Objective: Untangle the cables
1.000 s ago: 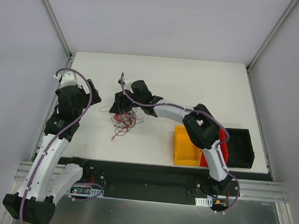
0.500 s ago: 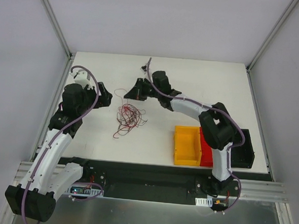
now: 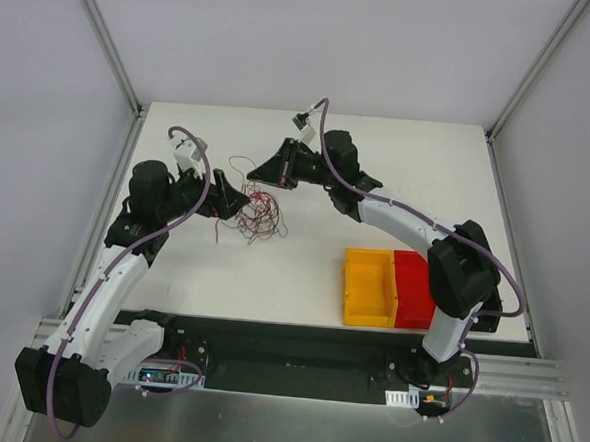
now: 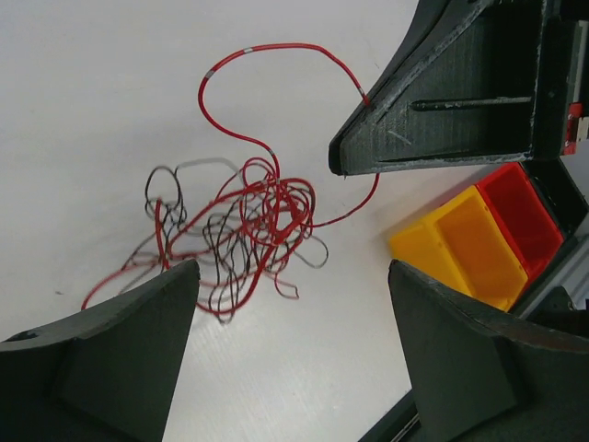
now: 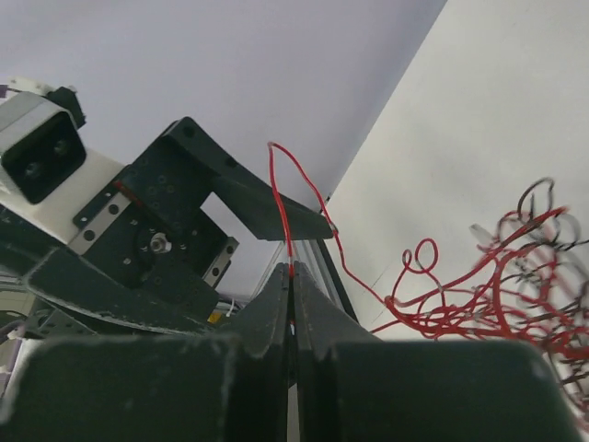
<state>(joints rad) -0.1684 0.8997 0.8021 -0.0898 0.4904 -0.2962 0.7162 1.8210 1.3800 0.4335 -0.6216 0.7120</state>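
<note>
The cables (image 3: 254, 215) are a small scribble of thin red and black wires on the white table, also in the left wrist view (image 4: 241, 228) and the right wrist view (image 5: 502, 296). My right gripper (image 3: 270, 176) hangs just behind the tangle, shut on one red strand (image 5: 283, 210) that loops up from the heap; the pinch shows between its closed fingertips (image 5: 291, 273). My left gripper (image 3: 226, 205) sits at the tangle's left edge, open (image 4: 293, 273), with the wires in view between its fingers. In the left wrist view the right gripper (image 4: 442, 101) holds the red strand (image 4: 276, 48) above the heap.
A yellow bin (image 3: 369, 286) and a red bin (image 3: 415, 288) stand side by side near the table's front right, also seen as the yellow bin (image 4: 460, 244) and the red bin (image 4: 520, 214). The right arm (image 3: 405, 223) stretches across the table's middle.
My right gripper shut on a red strand and lifted, pulling the loop out. The left arm swung right up to the tangle, which shifted toward the back.
</note>
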